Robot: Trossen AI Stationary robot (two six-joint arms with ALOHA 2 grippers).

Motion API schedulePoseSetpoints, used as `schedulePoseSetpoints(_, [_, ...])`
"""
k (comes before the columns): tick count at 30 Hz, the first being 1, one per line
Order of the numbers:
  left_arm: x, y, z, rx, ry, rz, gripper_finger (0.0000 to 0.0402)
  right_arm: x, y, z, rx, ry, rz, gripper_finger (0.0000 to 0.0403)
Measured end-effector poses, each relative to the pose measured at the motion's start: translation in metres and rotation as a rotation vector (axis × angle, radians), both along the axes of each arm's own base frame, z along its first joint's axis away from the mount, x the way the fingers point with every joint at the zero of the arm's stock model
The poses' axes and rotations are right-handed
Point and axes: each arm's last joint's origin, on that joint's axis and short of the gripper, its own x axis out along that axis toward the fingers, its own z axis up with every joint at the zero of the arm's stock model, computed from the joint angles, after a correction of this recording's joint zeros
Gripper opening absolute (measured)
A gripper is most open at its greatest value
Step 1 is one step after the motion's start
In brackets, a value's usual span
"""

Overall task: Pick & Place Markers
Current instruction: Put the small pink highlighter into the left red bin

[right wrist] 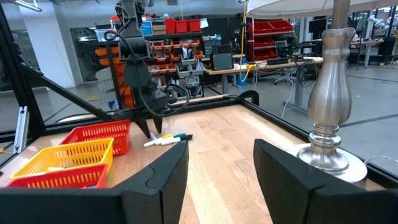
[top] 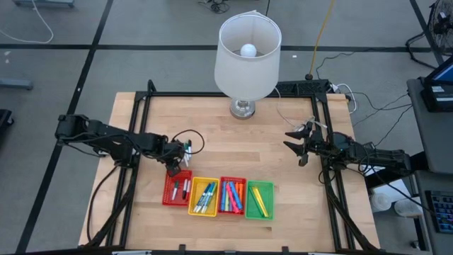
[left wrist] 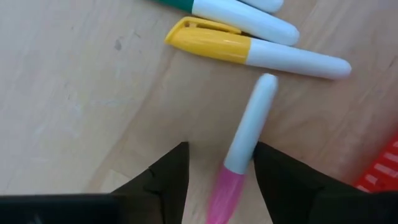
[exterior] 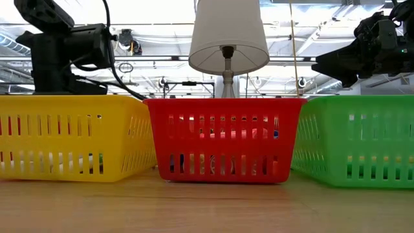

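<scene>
Several markers lie flat on the wooden table just beyond the trays. A white one with a pink cap (left wrist: pixel 245 134) lies between the fingers of my left gripper (left wrist: pixel 221 163), which is open and points down over it (top: pixel 175 164). Beside it lie a yellow-capped marker (left wrist: pixel 249 50) and a green-capped one (left wrist: pixel 230 11). My right gripper (right wrist: pixel 221 168) waits open and level at the table's right side (top: pixel 301 145). My left gripper stands from above with one finger on either side of the pink-capped marker, across its length near where the cap meets the white barrel (left wrist: pixel 239 158). One finger (left wrist: pixel 273 174) is right beside the barrel; whether it touches, I cannot tell. The marker lies flat on the table.
Along the near edge stand a red tray (top: pixel 177 188), a yellow tray (top: pixel 204 196), a second red tray (top: pixel 232 195) and a green tray (top: pixel 259 200), all holding markers. A lamp (top: pixel 248 57) stands at the far middle. Bare wood lies between the arms.
</scene>
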Motion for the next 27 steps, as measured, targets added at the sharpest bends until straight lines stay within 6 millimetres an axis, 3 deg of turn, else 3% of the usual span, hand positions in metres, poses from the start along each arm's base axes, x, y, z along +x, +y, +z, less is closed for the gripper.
schedulePoseSetpoints(8, [0.0053, 0.0004, 0.0002, 0.01, -0.058, 0.001, 0.0126, 0.0, 0.0, 0.0, 0.0, 0.0, 0.0, 0.0169])
schedulePoseSetpoints(18, [0.0051, 0.0013, 0.0004, 0.007, -0.07, 0.188, 0.0043, 0.0, 0.0, 0.0, 0.0, 0.0, 0.0, 0.0169])
schedulePoseSetpoints(27, [0.0053, 0.0017, 0.0035, -0.002, -0.092, 0.311, 0.0036, 0.0, 0.0, 0.0, 0.0, 0.0, 0.0, 0.0169])
